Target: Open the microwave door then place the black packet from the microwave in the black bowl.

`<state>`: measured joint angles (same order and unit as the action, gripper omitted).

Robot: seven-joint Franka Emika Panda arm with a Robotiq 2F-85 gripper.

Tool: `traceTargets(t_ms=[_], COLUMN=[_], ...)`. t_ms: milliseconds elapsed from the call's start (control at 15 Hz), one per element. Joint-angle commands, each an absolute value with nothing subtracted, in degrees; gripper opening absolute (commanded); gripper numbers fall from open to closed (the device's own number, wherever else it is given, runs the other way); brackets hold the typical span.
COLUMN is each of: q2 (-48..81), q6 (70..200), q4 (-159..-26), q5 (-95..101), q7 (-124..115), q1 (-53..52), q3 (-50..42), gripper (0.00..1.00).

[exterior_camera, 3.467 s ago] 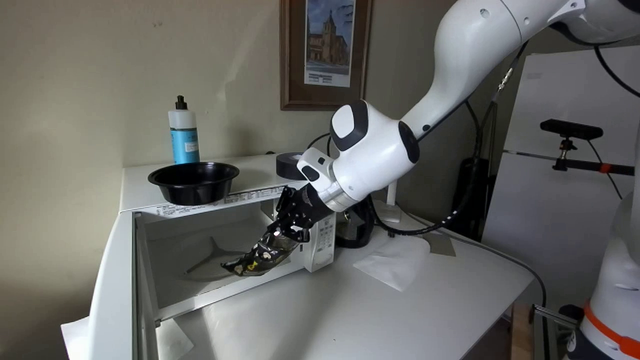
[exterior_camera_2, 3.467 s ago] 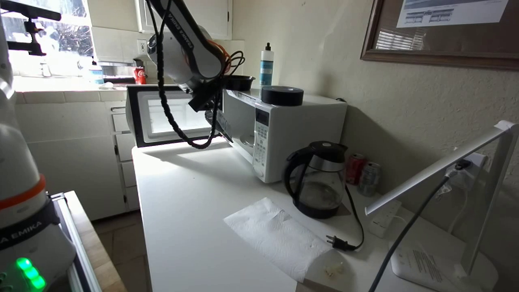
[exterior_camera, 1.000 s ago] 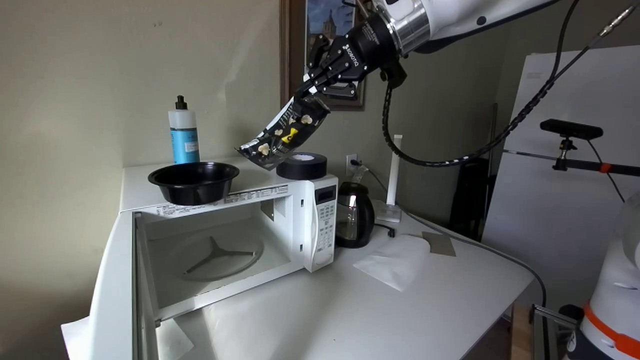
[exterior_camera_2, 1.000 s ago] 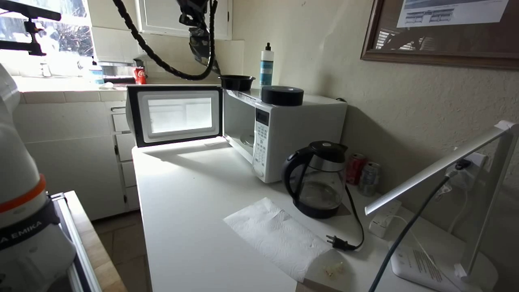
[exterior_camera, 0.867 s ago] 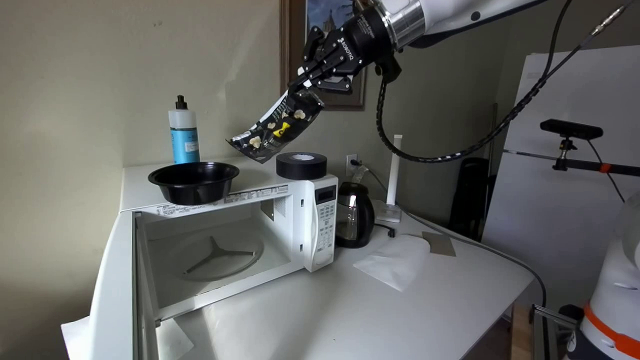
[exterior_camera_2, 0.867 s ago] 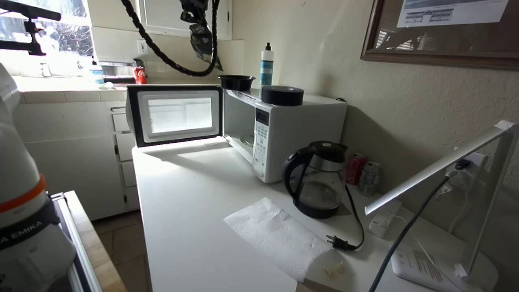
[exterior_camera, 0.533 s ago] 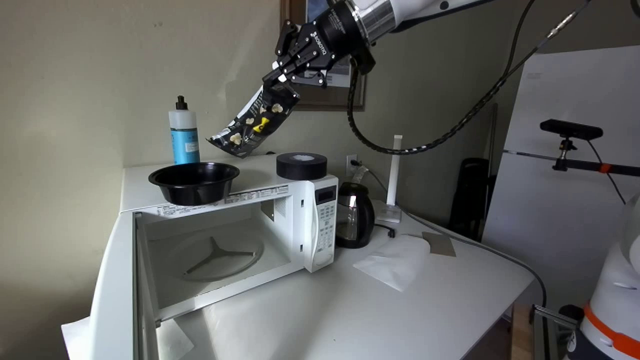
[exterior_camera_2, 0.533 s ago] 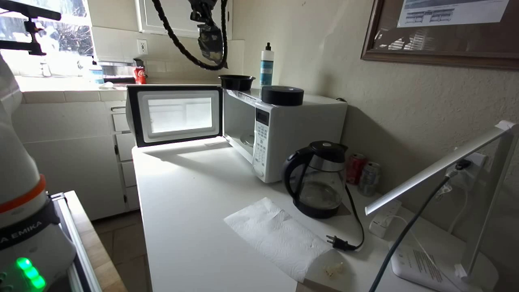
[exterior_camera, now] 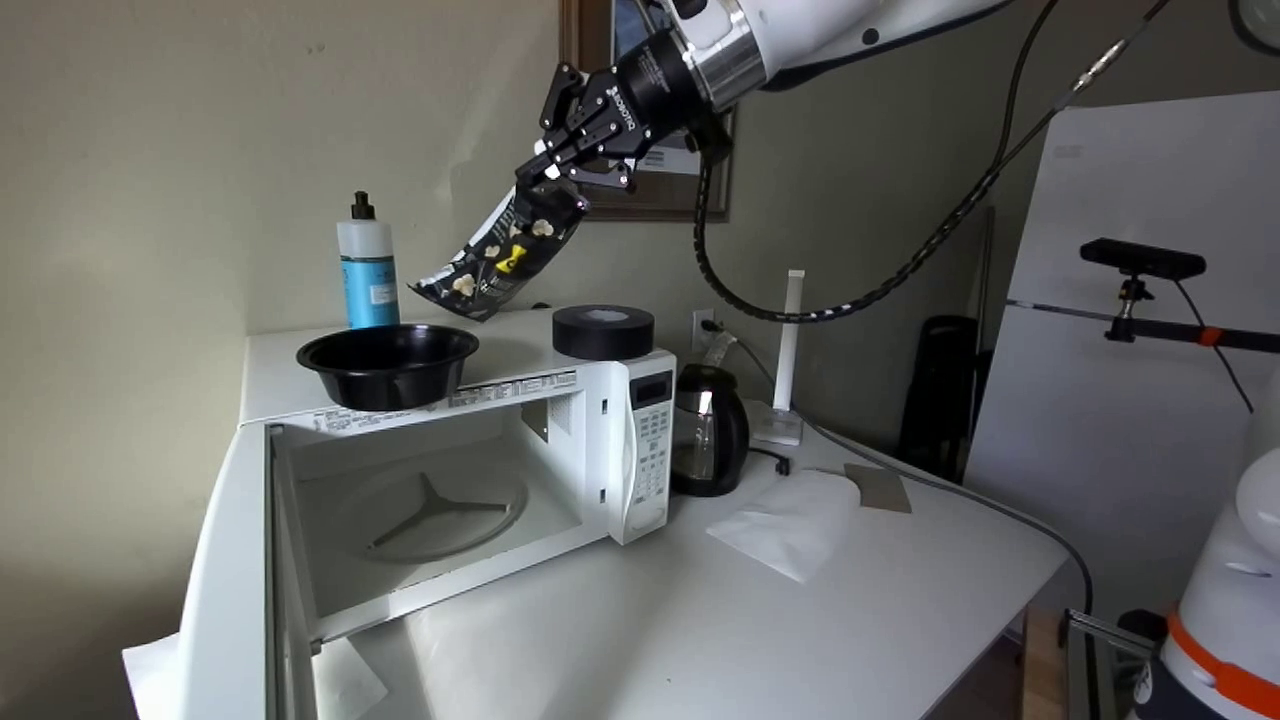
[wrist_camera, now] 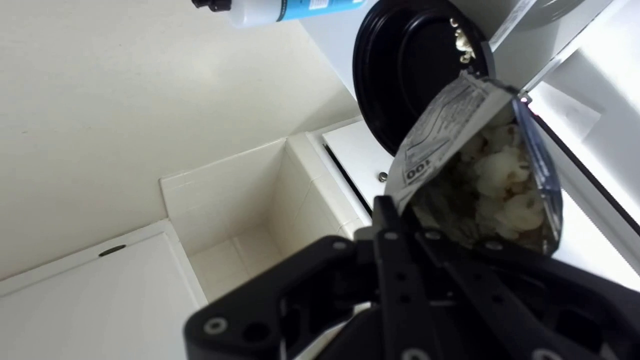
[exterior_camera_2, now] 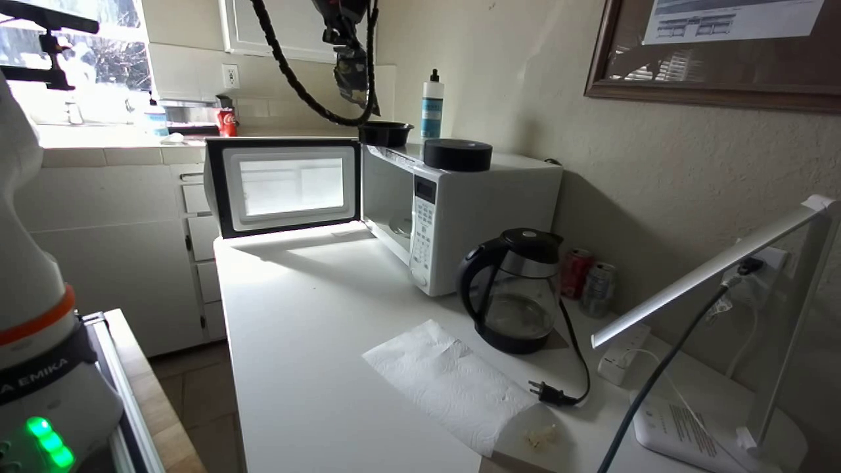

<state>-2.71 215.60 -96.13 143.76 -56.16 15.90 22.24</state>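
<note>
A robot gripper (exterior_camera: 533,172) is pinching a black packet (exterior_camera: 500,255) by its upper end, the fingers (wrist_camera: 386,212) clenching the film; in both exterior views the slanted packet's lower edge is hanging just above the rim of a black bowl (exterior_camera: 388,392), a narrow gap showing. In the wrist view, popcorn (wrist_camera: 502,180) is filling the packet's open mouth and a few pieces (wrist_camera: 462,42) are lying inside the bowl. The bowl is sitting at the top front edge of the microwave (exterior_camera_2: 496,217), with room between it and a tape roll (exterior_camera: 603,340); a bottle (exterior_camera: 369,285) is standing just behind, and the door (exterior_camera_2: 289,190) is hanging open.
</note>
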Motion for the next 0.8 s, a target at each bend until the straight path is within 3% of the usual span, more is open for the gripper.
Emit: traceTargets(t_ms=[0, 400, 733], q2=[-1.0, 2.9, 8.3], q6=[209.7, 199.3, 196.6], q4=[-94.6, -96.6, -96.6], q5=[143.6, 143.7, 143.6], q7=[-55.9, -52.0, -50.6], q1=[15.8, 15.2, 9.6], q3=[24.1, 25.9, 21.4], gripper=[0.00, 0.00, 0.00])
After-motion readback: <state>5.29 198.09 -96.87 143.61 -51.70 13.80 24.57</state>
